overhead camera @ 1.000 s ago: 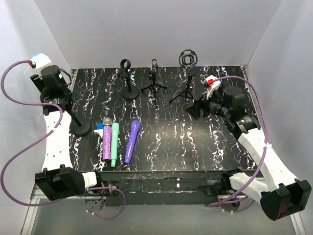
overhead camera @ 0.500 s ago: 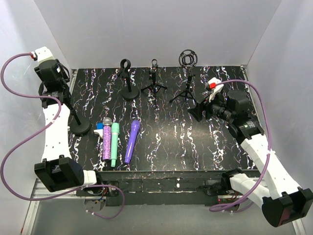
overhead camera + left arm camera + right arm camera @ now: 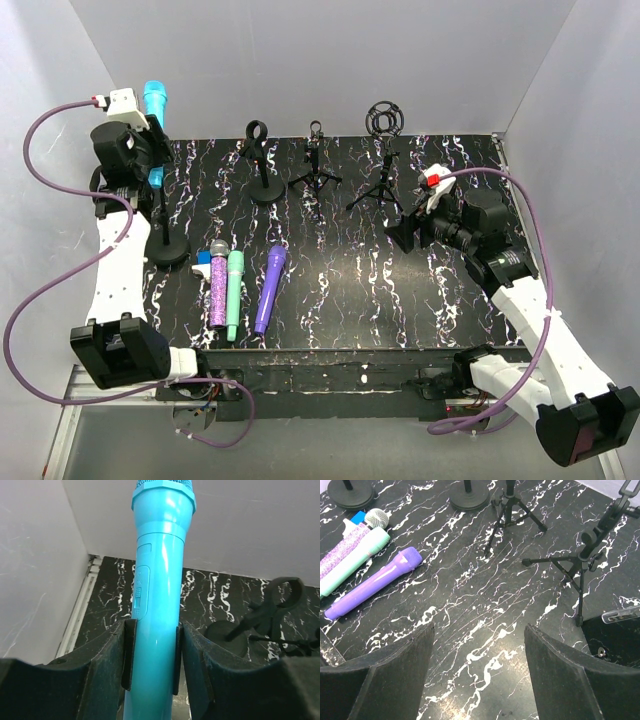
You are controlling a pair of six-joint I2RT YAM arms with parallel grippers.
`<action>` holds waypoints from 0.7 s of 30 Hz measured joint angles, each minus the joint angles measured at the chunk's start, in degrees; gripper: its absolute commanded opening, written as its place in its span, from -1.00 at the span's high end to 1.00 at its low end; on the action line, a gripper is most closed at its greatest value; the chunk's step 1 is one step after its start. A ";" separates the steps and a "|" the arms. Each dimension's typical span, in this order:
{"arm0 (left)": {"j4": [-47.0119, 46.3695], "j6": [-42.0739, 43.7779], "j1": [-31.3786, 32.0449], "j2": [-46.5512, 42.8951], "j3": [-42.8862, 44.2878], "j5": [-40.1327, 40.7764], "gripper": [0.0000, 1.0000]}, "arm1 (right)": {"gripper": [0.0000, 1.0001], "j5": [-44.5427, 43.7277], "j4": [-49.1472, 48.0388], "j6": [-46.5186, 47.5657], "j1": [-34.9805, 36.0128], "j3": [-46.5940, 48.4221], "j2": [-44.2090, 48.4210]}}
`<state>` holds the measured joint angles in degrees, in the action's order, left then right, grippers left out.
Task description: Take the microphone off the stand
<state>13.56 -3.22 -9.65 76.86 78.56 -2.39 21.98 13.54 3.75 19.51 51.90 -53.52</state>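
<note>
A bright cyan microphone (image 3: 154, 104) stands upright at the far left, and my left gripper (image 3: 148, 152) is shut on its body. In the left wrist view the microphone (image 3: 160, 575) fills the gap of the gripper (image 3: 152, 655), with both pads (image 3: 129, 652) pressed on its sides. Below it is the black stand (image 3: 168, 250) with a round base; its top is hidden behind my wrist, so I cannot tell if the microphone is apart from it. My right gripper (image 3: 405, 232) hovers open over the mat at the right, nothing between its fingers (image 3: 479, 630).
Three microphones lie at the front left: glittery purple (image 3: 216, 290), mint green (image 3: 233, 295), plain purple (image 3: 269, 290). Along the back stand a round-base stand with a ring clip (image 3: 262, 160), a tripod (image 3: 315, 172) and a tripod with a shock mount (image 3: 383, 150). White walls enclose the table.
My left wrist has moved sideways and turned, bringing the cyan microphone into sight above it. The stand's base has shifted slightly toward the back. My right gripper has barely moved.
</note>
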 measured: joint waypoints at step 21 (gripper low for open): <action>-2.21 -1.92 1.40 2.14 0.96 -23.52 1.00 | -0.57 0.04 -0.81 0.63 0.00 -2.12 0.98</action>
<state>11.35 -5.15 -8.25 79.00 79.53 -25.91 22.02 12.73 4.38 19.51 49.78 -52.53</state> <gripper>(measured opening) 0.426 0.785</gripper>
